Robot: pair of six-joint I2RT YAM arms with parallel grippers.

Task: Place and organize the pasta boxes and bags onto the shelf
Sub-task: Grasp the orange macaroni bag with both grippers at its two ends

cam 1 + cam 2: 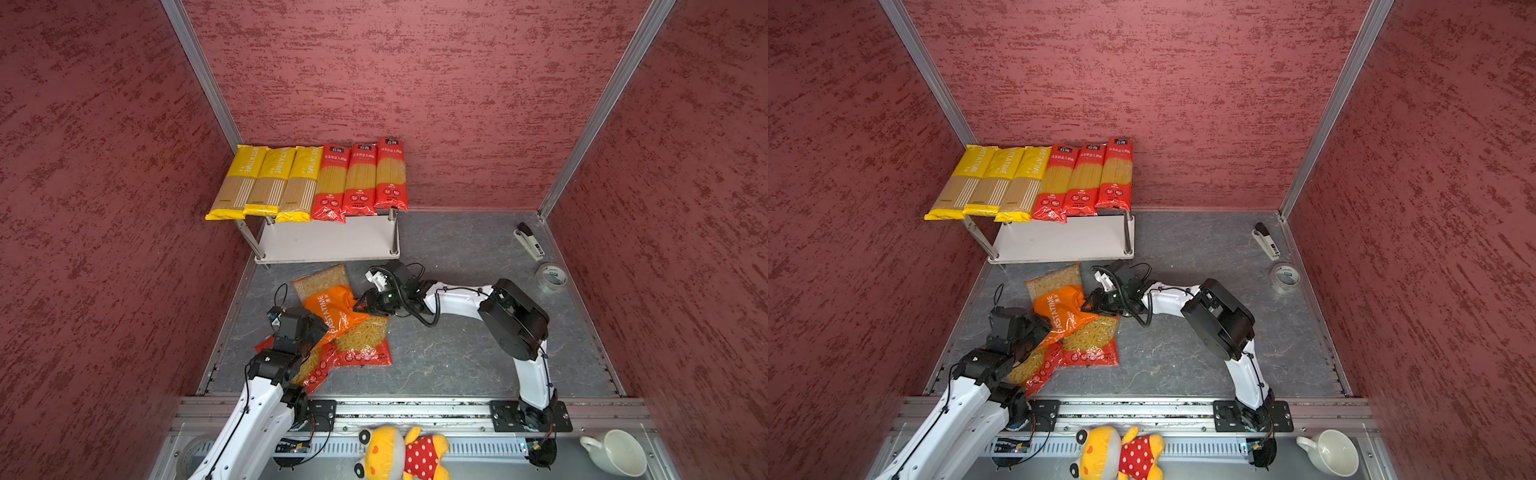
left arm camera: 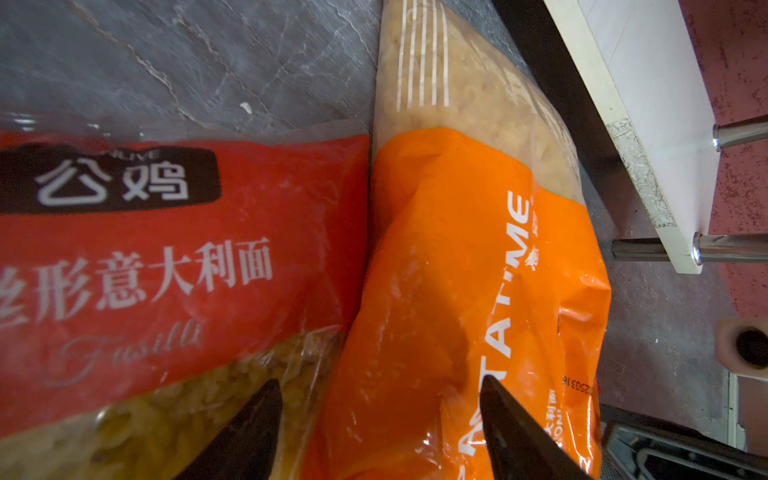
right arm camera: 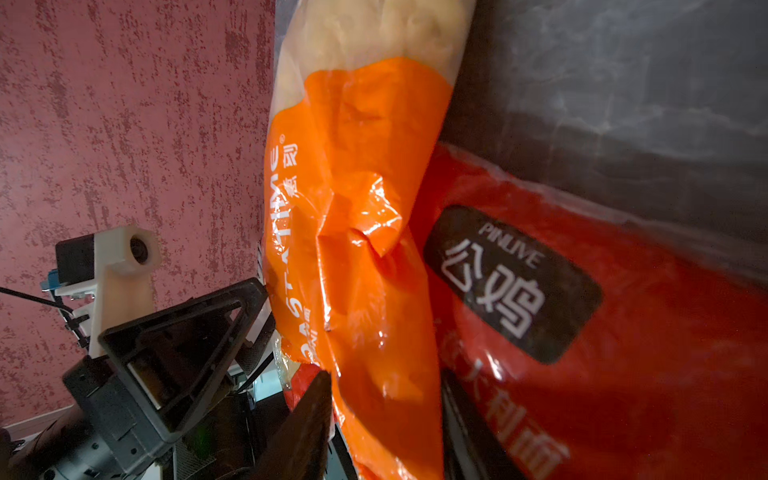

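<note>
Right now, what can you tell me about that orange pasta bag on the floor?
The orange bag is a pillow-shaped pack of glossy, crinkled plastic, orange with white PASTATIME lettering, its far end clear with white stripes, showing pale short pasta. It lies slantwise on the grey floor just before the shelf, its near end overlapping a red bag. The right gripper straddles its crumpled side edge; whether it pinches yet is unclear. The left gripper hangs open over its near end.
</note>
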